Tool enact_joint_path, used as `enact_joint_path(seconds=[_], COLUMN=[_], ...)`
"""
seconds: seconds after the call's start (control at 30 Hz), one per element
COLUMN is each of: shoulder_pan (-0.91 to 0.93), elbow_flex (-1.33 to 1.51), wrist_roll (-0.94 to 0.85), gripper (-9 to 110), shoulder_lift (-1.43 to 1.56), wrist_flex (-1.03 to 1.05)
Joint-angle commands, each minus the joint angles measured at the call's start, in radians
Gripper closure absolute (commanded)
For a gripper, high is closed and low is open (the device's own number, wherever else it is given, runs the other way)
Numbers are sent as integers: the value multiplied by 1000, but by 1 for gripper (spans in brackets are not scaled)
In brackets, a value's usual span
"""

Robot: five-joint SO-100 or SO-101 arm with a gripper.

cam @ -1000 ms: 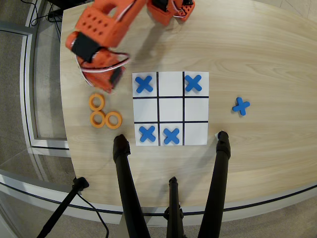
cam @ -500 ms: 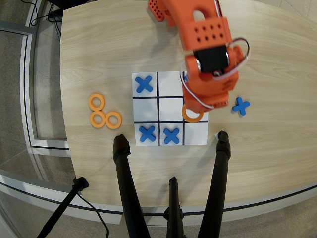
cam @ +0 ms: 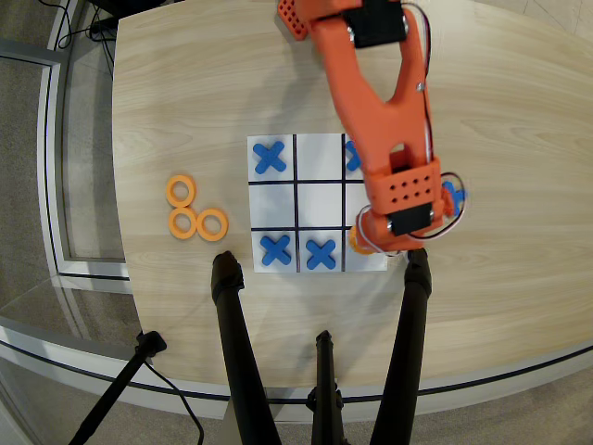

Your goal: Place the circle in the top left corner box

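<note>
Three orange rings (cam: pixel 182 191) lie in a cluster on the table left of the paper grid (cam: pixel 320 199). Blue crosses sit in the grid's top left (cam: pixel 269 158), top right (cam: pixel 352 158), bottom left (cam: pixel 275 248) and bottom middle (cam: pixel 321 253) cells. The bottom right corner cell (cam: pixel 373 263) has no cross. My orange arm lies over the grid's right column, and my gripper (cam: pixel 371 239) points down over that cell. A curved orange edge, seemingly a fourth ring (cam: pixel 356 239), shows under the gripper. The wrist hides the fingers.
A loose blue cross (cam: pixel 455 196) lies on the table right of the grid, partly under the arm's wires. Three black stand legs (cam: pixel 233 352) rise from the table's near edge. The arm's base (cam: pixel 295 19) is at the far edge.
</note>
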Motion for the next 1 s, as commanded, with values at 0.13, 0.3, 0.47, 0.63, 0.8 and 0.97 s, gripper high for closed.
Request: enact_joint_path(seconds=[0.13, 0.3, 0.47, 0.63, 0.8, 0.97], shoulder_pan=[23, 18, 15, 12, -2, -8], elbow_flex=[-120, -130, -132, -129, -121, -109], wrist_roll=[15, 31, 37, 44, 54, 60], gripper=[102, 102, 102, 102, 102, 102], shoulder_lift=[-69, -84, -97, -101, -104, -98], wrist_flex=[-6, -15, -31, -54, -57, -52])
